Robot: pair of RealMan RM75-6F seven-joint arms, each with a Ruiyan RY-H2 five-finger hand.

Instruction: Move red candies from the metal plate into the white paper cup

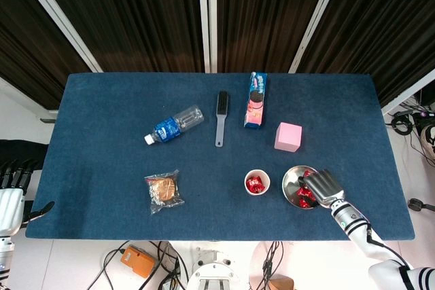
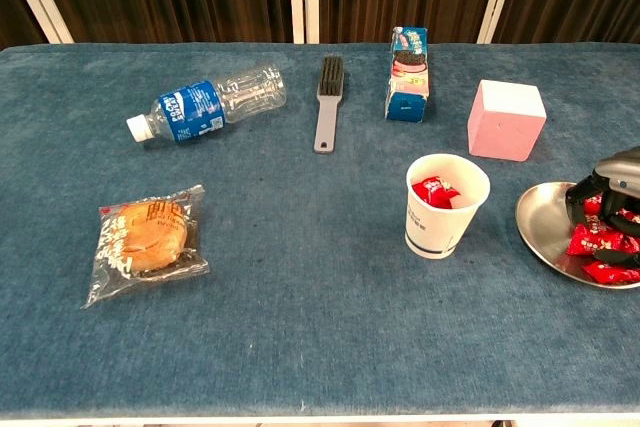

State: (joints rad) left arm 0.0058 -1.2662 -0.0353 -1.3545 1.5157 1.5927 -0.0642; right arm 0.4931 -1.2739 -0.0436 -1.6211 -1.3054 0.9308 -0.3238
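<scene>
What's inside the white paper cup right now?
The white paper cup holds red candy; at least one wrapped piece shows below the rim in both views. The cup wall hides anything lower, so the count is unclear.
</scene>
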